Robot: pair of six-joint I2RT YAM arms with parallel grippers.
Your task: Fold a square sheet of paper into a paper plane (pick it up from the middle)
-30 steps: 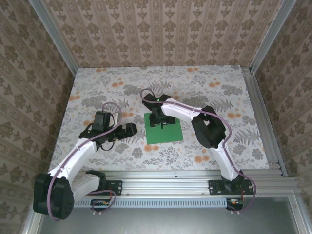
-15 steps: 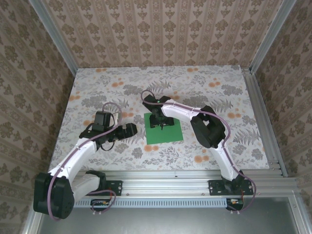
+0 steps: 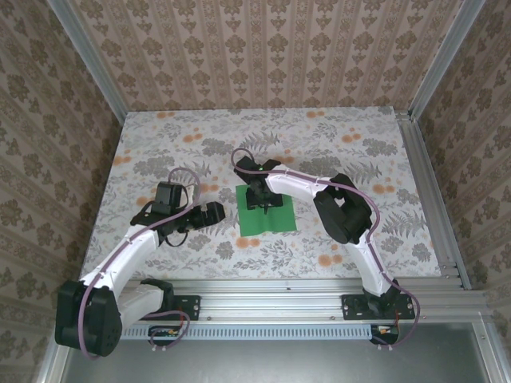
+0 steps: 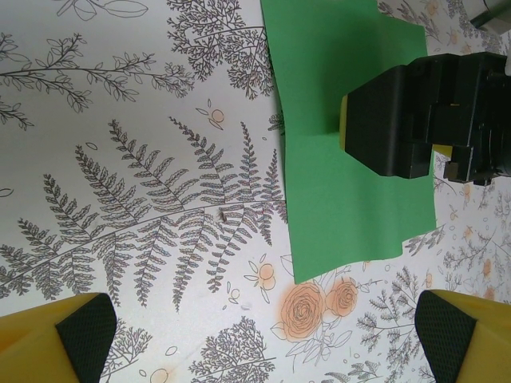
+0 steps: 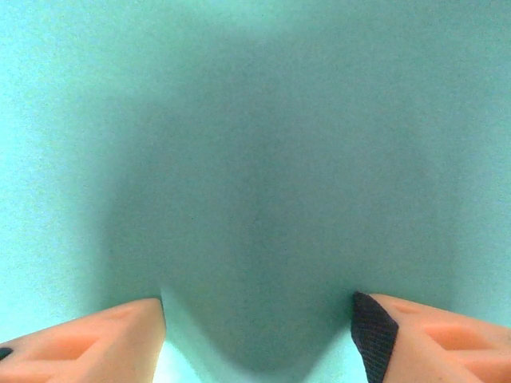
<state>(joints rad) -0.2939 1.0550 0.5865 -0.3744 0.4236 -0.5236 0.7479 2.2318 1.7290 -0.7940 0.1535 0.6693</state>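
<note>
The right gripper (image 3: 263, 203) narrows, half-open, bunching the middle of the square sheet of paper (image 3: 275, 222) for pickup; the left gripper (image 3: 217, 211) gapes wide.

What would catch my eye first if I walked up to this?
The bright green sheet at the middle of the flowery table stands out at once. The right gripper is planted on its middle, fingers apart, while the left gripper hovers wide open just to the sheet's left.
</note>
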